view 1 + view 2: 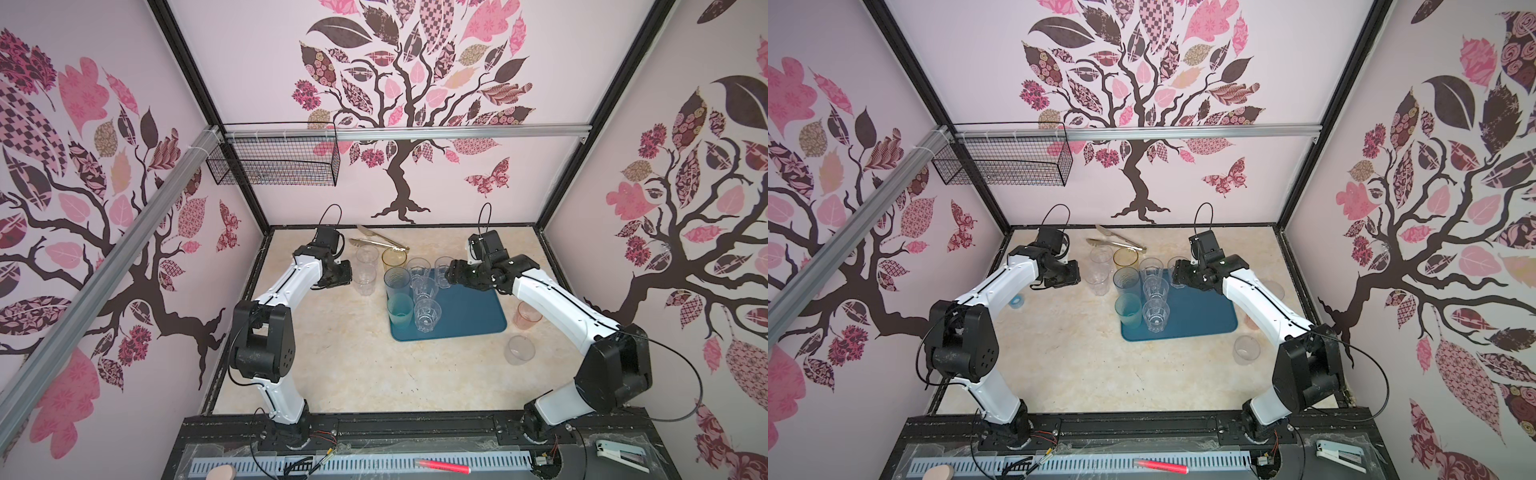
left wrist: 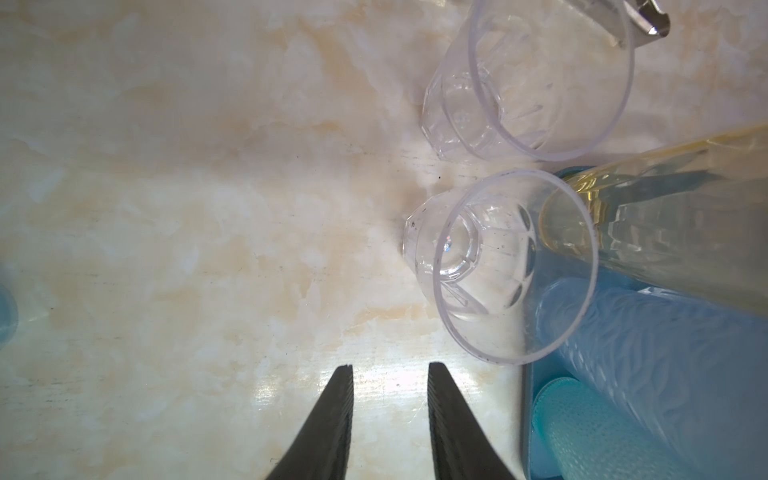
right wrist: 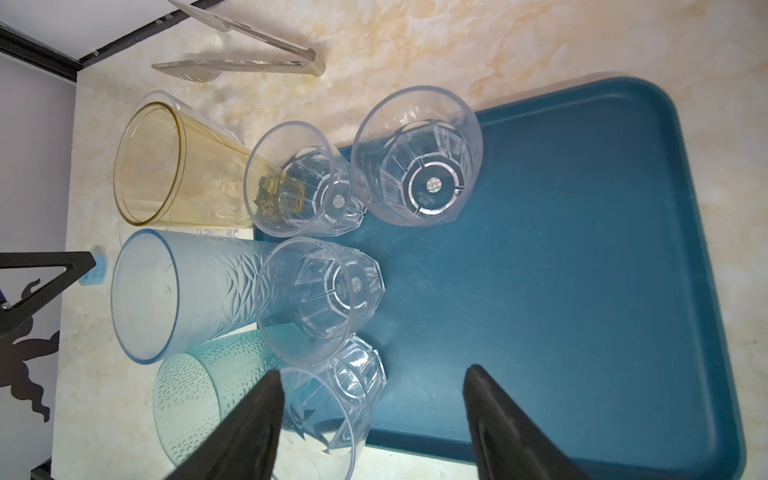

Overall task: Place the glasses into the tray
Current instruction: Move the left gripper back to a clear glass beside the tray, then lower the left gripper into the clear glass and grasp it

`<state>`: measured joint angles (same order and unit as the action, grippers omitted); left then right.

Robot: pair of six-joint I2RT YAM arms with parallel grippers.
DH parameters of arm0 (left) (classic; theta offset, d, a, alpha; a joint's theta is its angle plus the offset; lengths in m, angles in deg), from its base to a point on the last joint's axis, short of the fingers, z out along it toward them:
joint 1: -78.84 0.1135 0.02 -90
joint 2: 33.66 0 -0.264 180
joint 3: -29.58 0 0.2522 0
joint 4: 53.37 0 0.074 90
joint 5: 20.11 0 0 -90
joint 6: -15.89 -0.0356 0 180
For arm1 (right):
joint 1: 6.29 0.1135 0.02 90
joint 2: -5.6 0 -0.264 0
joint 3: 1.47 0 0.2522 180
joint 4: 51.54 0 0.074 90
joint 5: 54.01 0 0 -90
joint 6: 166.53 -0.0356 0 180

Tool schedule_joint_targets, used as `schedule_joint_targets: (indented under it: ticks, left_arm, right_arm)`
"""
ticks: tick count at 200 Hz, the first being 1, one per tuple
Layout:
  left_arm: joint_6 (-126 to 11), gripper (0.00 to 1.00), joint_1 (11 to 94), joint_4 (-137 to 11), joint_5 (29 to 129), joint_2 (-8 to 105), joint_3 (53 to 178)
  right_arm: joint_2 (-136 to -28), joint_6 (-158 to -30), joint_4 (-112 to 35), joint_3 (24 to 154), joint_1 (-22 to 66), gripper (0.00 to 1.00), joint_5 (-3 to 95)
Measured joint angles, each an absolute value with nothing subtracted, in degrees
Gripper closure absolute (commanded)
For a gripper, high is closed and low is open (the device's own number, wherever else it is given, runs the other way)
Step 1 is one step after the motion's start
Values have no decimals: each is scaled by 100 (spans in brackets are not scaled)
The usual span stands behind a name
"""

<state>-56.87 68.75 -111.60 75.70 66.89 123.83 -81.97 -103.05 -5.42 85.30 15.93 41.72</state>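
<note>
Clear glass (image 1: 440, 262) just beside R gripper (image 1: 449, 274)

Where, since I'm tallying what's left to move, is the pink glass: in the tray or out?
Out. The pink glass stands upright on the table, apart from the right edge of the tray.

- No word, brand or number is showing legibly in any view.
- Embossed lettering is showing on the base of one clear faceted glass (image 3: 430, 189) standing on the tray (image 3: 582, 249), too small to read.
- A neighbouring faceted glass (image 3: 345, 286) is showing similar unreadable marks.
</note>
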Motion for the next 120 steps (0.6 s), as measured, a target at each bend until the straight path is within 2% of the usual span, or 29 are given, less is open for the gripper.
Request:
schedule_joint_targets:
  ticks: [50,120]
  left_arm:
    - [-5565,60,6851,-10994,7543,6744,12394]
    - [-5565,63,6571,-10961,7327,7513,12853]
  right_arm:
    - [-8359,-10192,-537,8533,1606,27,4196]
    - [-8402,-10135,-518,8533,1608,27,4201]
